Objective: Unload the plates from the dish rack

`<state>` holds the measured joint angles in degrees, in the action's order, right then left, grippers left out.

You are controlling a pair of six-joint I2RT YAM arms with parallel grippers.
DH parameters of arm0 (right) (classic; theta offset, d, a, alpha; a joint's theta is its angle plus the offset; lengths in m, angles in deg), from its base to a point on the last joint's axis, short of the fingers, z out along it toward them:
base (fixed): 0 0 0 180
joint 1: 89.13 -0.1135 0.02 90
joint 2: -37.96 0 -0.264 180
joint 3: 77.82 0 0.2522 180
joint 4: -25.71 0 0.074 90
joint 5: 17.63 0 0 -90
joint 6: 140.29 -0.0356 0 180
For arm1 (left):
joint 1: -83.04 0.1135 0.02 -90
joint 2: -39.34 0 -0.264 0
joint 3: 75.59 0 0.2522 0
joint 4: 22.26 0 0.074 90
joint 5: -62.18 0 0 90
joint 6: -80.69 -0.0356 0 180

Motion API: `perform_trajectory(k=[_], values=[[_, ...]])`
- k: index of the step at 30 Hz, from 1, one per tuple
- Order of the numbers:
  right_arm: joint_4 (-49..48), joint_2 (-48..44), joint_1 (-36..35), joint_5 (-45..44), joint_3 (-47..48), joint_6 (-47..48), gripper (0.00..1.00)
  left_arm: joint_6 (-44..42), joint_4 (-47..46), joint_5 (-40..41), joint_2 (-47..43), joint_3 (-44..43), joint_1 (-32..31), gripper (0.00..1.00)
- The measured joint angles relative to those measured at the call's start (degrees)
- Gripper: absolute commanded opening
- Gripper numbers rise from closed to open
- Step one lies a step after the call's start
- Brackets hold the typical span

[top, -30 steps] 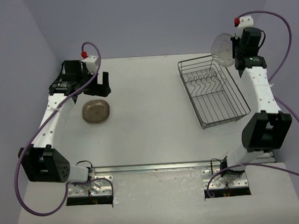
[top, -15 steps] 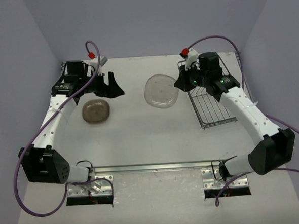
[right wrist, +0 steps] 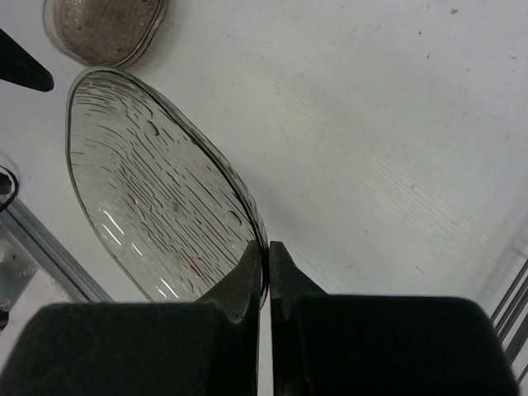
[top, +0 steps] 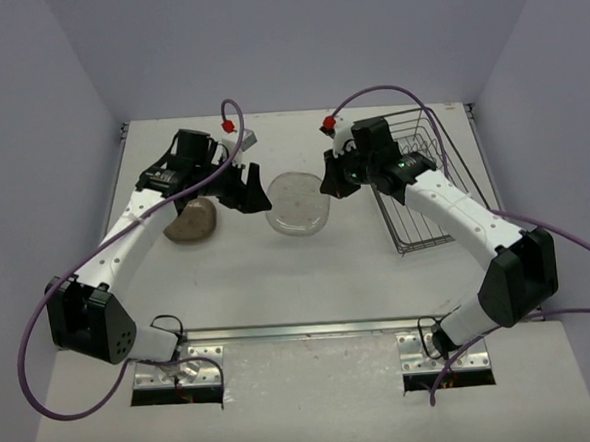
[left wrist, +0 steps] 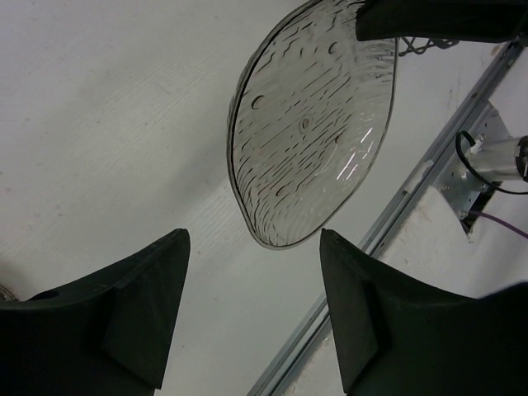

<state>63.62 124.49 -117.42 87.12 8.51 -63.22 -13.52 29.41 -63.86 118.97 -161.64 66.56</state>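
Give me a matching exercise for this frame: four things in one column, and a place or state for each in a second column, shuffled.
Things:
1. clear plate
2. brown plate
3. dish rack
4. left gripper

Places or states:
A. open, holding nothing
B. lying flat on the left part of the table
C. pinched at its rim by the right gripper
D. standing on the right part of the table

Pairs: 1-C, 2-B, 3-D, 4-A
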Motion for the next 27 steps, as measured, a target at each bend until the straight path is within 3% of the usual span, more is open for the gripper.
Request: perform_trajectory(k=[7,14,16,18,20,23,27], values=[[0.32,0.23,-1.47,-0.58,1.69,-0.85,0.0,-0.04,0.04,1.08,2.84,0.0,0.01,0.47],[0.36,0.23,-1.86,0.43,1.93,-1.3,0.03,-0.01,0.06,2.28,3.95,0.0,0.01,0.17],[0.35,0.23,-1.88,0.58,1.93,-1.44,0.22,0.01,-0.01,2.59,3.94,0.0,0.01,0.1],[0.36,0.23,-1.94,0.72,1.93,-1.54,0.35,-0.03,-0.21,2.81,3.69,0.39,0.13,0.01],[0.41,0.23,-1.96,0.71,1.93,-1.48,0.63,-0.08,-0.93,2.94,2.89,1.78,0.75,0.0],[0.43,0.23,-1.95,0.28,2.02,-1.74,0.94,0.31,-1.21,1.95,1.13,4.83,3.98,0.0],[1.25,0.23,-1.93,-2.3,2.91,-1.34,0.99,0.67,-0.91,1.14,-0.11,5.67,10.63,0.0]])
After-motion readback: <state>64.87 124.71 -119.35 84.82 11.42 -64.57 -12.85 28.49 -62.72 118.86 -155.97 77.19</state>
